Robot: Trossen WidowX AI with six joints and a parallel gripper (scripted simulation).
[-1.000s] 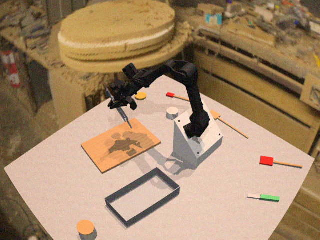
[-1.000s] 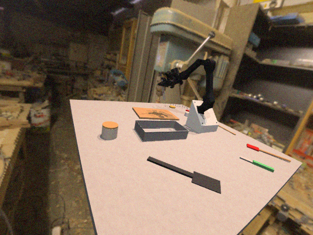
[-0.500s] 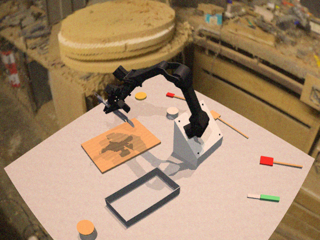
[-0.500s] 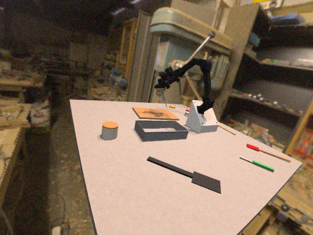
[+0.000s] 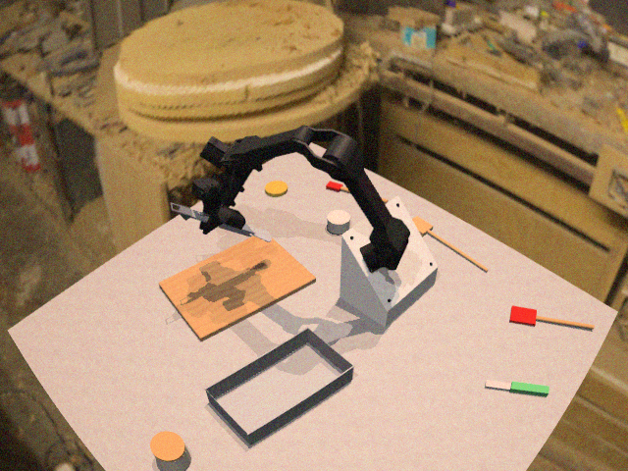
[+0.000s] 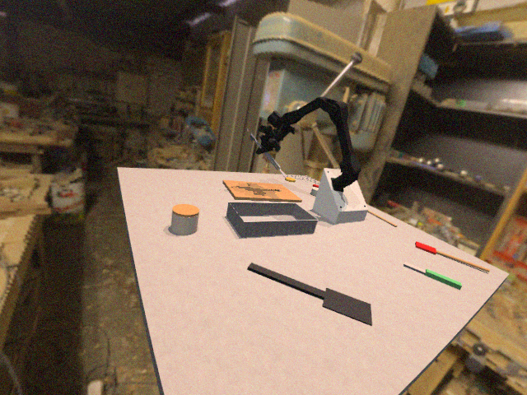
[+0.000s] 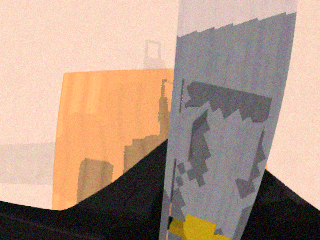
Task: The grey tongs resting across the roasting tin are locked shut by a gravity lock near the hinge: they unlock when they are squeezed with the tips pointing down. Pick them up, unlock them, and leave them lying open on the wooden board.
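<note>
Hanging in the air above the far edge of the wooden board (image 5: 236,285), the grey tongs (image 5: 221,222) are clamped between the gripper's (image 5: 218,219) fingers, tilted with their tips lower than the hinge end. In the wrist view the tongs (image 7: 227,127) fill a broad upright band right of centre, a yellow mark low on them, the board (image 7: 110,136) beneath. The arms look pressed together; whether the lock has released, I cannot tell. The roasting tin (image 5: 280,386) lies on the near side of the board, just apart from it. The arm's white pedestal (image 5: 400,296) stands right of the board. A cork-topped canister (image 5: 168,447) sits left of the tin's near-left corner, well away from the board.
</note>
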